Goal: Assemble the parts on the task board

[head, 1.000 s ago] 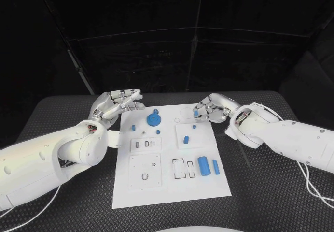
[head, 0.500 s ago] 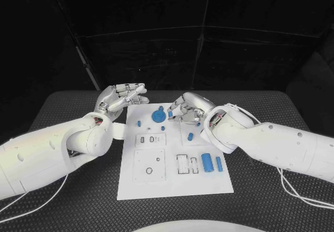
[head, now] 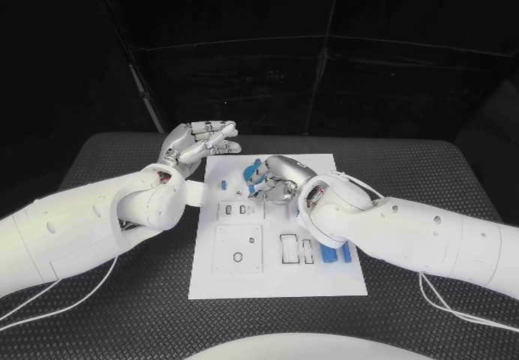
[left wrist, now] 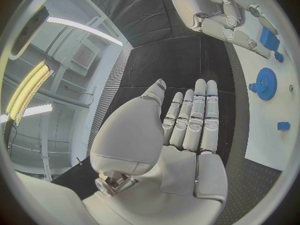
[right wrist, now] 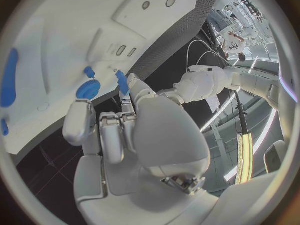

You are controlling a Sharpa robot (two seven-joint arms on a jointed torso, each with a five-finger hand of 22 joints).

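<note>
Counter (head: 108, 300): we see black textured matting under everything, the board lying in the middle.
Board (head: 276, 281): white plate, long side running away from us; its near end is bare, with cut-out slots toward the middle.
Cylinder (head: 328, 253): blue, lying on the board's right side, partly hidden under the right forearm, a thinner blue piece (head: 346, 255) just beside it.
Right hand (head: 271, 178): reaching across the board's far half, fingers curled in, and we see a small blue part (right wrist: 122, 81) pinched at the fingertips (right wrist: 132, 80) in the right wrist view.
Gear (left wrist: 267, 83): blue toothed disc on the board's far half; the right hand is right above it, and the right wrist view shows it (right wrist: 88, 89) just past the fingertips.
Small blue pegs: one (head: 224, 184) on the board's left side near the gear, another (left wrist: 283, 126) lying nearby in the left wrist view.
Left hand (head: 200, 140): raised off the board's far left corner, fingers (left wrist: 194, 117) straight and side by side, holding nothing.
</note>
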